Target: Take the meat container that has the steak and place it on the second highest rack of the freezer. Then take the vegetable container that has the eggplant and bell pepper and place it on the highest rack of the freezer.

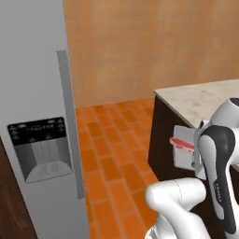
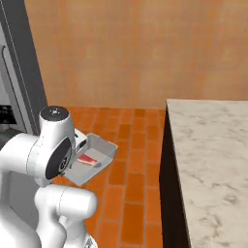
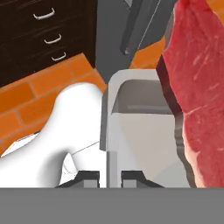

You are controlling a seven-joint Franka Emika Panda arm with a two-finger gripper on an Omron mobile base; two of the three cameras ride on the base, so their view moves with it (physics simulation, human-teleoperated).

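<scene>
The meat container [image 1: 183,154], a shallow grey tray, hangs in the air over the brick floor beside the counter's dark end. The red-pink steak [image 1: 181,144] lies in it. From the other side the meat container [image 2: 97,154] and steak [image 2: 87,159] show just past my arm. My gripper [image 3: 111,176] is shut on the tray wall [image 3: 114,113], with the steak [image 3: 199,87] close on the right. The grey freezer [image 1: 32,84] stands to the left, showing its bar handle [image 1: 70,121] and black dispenser panel [image 1: 39,135]. Its racks are hidden behind the door. The vegetable container is out of view.
A marble counter [image 2: 213,155] on dark cabinets lies to the right, also seen as counter [image 1: 205,98]. Orange brick floor [image 1: 112,140] runs between it and the freezer. Dark drawers [image 3: 43,30] show beyond the tray. A tan wall [image 2: 135,53] closes the back.
</scene>
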